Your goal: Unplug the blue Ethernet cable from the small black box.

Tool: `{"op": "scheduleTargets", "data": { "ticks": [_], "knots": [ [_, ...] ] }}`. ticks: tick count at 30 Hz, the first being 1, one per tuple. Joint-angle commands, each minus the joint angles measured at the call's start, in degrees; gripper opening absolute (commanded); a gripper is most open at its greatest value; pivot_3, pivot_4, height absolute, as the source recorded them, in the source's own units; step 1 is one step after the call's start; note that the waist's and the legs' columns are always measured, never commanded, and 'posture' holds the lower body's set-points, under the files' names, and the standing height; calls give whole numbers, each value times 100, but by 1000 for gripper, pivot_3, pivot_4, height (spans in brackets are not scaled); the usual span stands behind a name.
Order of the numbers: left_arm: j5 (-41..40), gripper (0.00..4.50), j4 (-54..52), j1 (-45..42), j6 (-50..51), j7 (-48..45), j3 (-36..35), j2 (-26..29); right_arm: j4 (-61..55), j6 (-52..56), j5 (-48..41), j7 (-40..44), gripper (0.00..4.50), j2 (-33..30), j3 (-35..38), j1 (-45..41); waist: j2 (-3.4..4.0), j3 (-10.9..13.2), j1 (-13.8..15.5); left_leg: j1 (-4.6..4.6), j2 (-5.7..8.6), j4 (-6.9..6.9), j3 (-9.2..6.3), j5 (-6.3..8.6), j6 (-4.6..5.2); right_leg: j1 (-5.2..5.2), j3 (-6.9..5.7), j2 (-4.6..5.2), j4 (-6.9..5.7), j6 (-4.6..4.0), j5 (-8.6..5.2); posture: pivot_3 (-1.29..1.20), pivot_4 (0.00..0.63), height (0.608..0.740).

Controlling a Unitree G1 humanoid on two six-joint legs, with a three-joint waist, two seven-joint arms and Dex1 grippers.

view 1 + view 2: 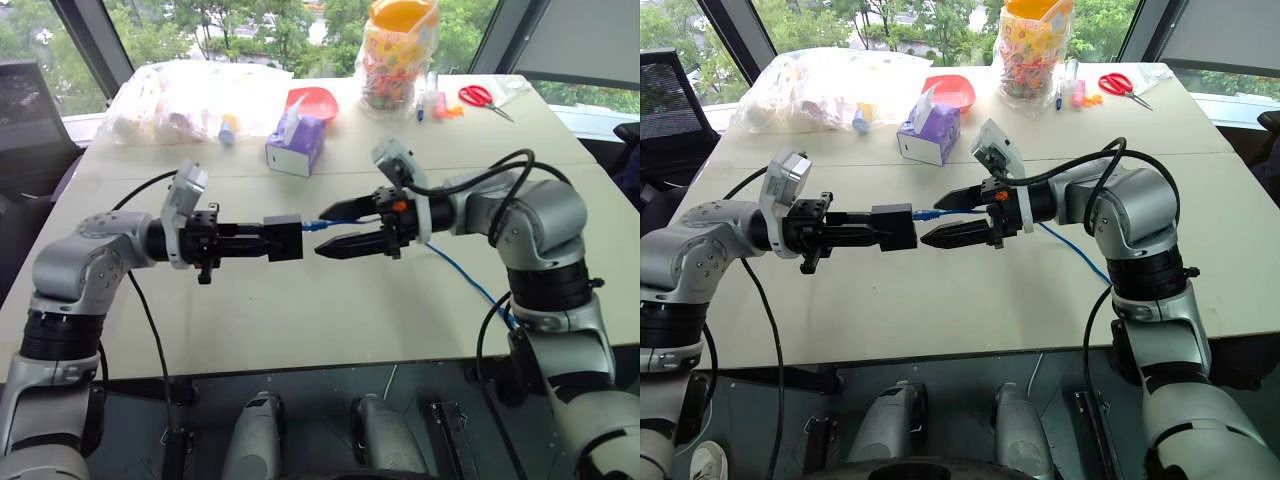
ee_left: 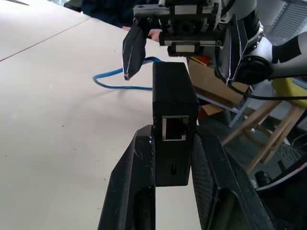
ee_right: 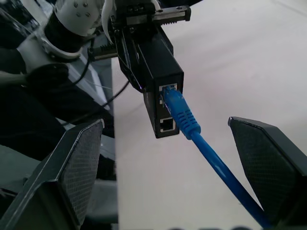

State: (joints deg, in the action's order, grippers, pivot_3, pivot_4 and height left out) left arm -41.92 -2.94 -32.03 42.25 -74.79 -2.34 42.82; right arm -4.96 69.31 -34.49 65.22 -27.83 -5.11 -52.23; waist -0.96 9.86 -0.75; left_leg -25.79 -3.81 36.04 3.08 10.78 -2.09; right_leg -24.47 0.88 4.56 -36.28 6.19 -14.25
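While the left gripper (image 1: 268, 241) is clenched on the small black box (image 1: 285, 238), holding it up in the air over the table (image 1: 300, 310), the blue Ethernet cable (image 3: 184, 117) is still plugged into the box's end face, right above an empty port. The right gripper (image 1: 352, 229) has its fingers spread wide on either side of the cable, grasping nothing, tips just short of the box.

From the plug, the cord passes between those open fingers, drops to the tabletop and trails off toward the table's near right edge.

Room-wise, the whole near half of the table under both arms is bare. The purple tissue box (image 1: 296, 143), red bowl (image 1: 312, 100), plastic bags (image 1: 185, 100), candy jar (image 1: 398, 50) and scissors (image 1: 485, 98) sit well apart along the far edge.
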Motion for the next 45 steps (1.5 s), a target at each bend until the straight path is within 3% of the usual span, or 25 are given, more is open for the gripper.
{"op": "scheduleTargets", "data": {
  "ticks": [1, 3, 4, 6, 8, 21, 23, 36, 40, 45],
  "knots": [
    [-85, 431, -165, -135, -54, -74, -153, 99, -15, 248, -387, -176, 4338, 60, 269, -213, 0, 0, 7, 0, 0, 0, 0, 0, 0, 0, -1, 0, 0, 0, 0, 0, 150, 735],
    [-77, 431, -176, -113, -66, -66, -150, 94, -28, 310, -519, -240, 4338, 59, 293, -218, 0, 0, 8, 0, 0, 1, 0, 0, 0, 1, -1, 0, 0, 0, 0, 0, 150, 735],
    [-82, 431, -184, -100, -63, -60, -157, 97, -38, 334, -574, -274, 4105, 53, 303, -216, 0, 0, 6, -1, 1, 2, 0, 0, 0, 1, 0, 0, 0, 0, 0, 0, 150, 735],
    [-94, 431, -196, -67, -54, -52, -182, 113, -72, 377, -673, -346, 3546, 45, 315, -210, 0, 0, 0, -1, 0, 1, 0, 0, 0, 1, 0, 0, 0, 0, 0, 0, 150, 735],
    [-84, 431, -187, -47, -64, -53, -191, 122, -98, 409, -753, -424, 2570, 39, 310, -208, 0, 0, -3, 0, 0, 0, -1, 0, 0, 1, 0, -1, 0, 1, -1, 0, 150, 735],
    [-133, 431, -269, -40, 16, 27, -195, 121, -212, 345, -1072, -721, 2570, 64, 159, -171, 0, 0, -2, -1, 0, 1, -1, 0, 0, 1, 0, -1, 0, 1, -1, 0, 150, 735],
    [-145, 431, -284, -40, 37, 50, -207, 123, -206, 283, -1044, -719, 1749, 50, 98, -168, 0, 0, -1, -2, 0, 1, -1, 0, 0, 1, 0, -1, 0, 1, 0, 0, 150, 735],
    [-163, 431, -323, 34, 3, 61, -224, 172, -178, 109, -1038, -702, 1749, 25, -21, -186, 0, 0, -1, -2, 0, 1, -1, 0, 0, 0, 0, -1, 0, 1, -1, 0, 150, 735],
    [-152, 431, -334, 49, -17, 45, -207, 188, -173, 80, -1049, -693, 41, 11, -27, -188, 0, 0, -3, -2, 0, 1, -1, 0, 0, 0, 0, -1, 0, 1, -1, 0, 150, 735],
    [-148, 431, -346, 72, -35, 30, -200, 200, -184, 60, -1056, -685, 14, -11, -46, -177, 0, 0, -2, -2, 0, 1, -1, 0, 0, 0, 0, -1, 0, 1, -1, 0, 150, 735]
  ]
}}
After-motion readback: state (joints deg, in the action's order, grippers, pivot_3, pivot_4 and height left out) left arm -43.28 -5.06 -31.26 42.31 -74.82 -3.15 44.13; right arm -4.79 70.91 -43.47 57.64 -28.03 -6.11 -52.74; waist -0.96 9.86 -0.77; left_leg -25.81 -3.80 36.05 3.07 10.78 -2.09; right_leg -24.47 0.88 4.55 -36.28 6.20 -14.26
